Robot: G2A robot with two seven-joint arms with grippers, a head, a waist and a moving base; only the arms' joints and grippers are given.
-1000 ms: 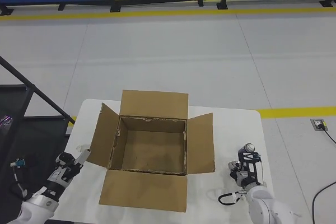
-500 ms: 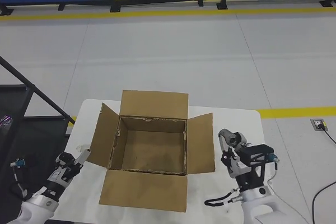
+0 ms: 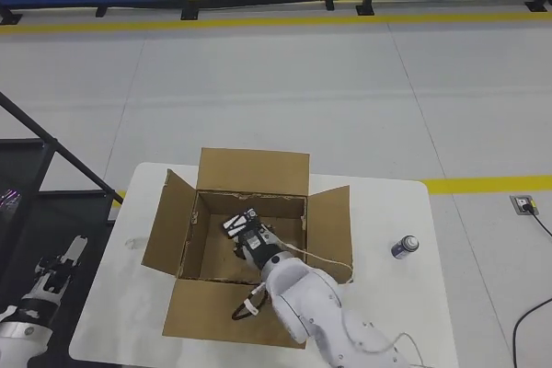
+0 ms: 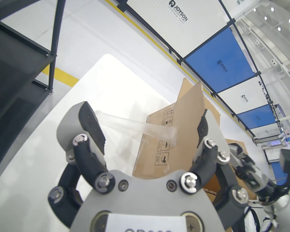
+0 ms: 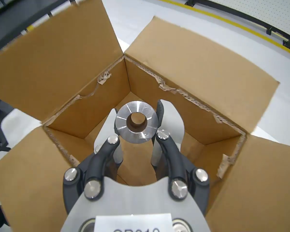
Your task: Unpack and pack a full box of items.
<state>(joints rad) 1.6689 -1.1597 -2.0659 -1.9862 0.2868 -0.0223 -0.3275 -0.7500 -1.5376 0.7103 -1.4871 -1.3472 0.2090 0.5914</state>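
Table: the white rounded table (image 3: 386,198) carries the box in its middle.
Box: the brown cardboard box (image 3: 253,170) stands with all four flaps folded out; the part of its floor on view is bare.
Right arm: a second ago it was at the table's right side by the can. It has since swung across, and the right gripper (image 3: 246,227) now hangs above the box mouth.
Left arm: it has drawn back from the table's left edge. The left gripper (image 4: 145,119) is off the table, its fingers spread wide and holding nothing.
Can: the small dark can with a silvery top (image 3: 404,246) stands on the table, well right of the box, not yet packed.
Plastic: a clear crumpled plastic sheet (image 4: 135,126) lies on the table just left of the box.
Held item: the right claw is clenched on a short silvery metal cylinder with a bored centre (image 5: 148,119), above the box floor.
Meaning: packing appears to be starting; release inside the box looks like the next step.
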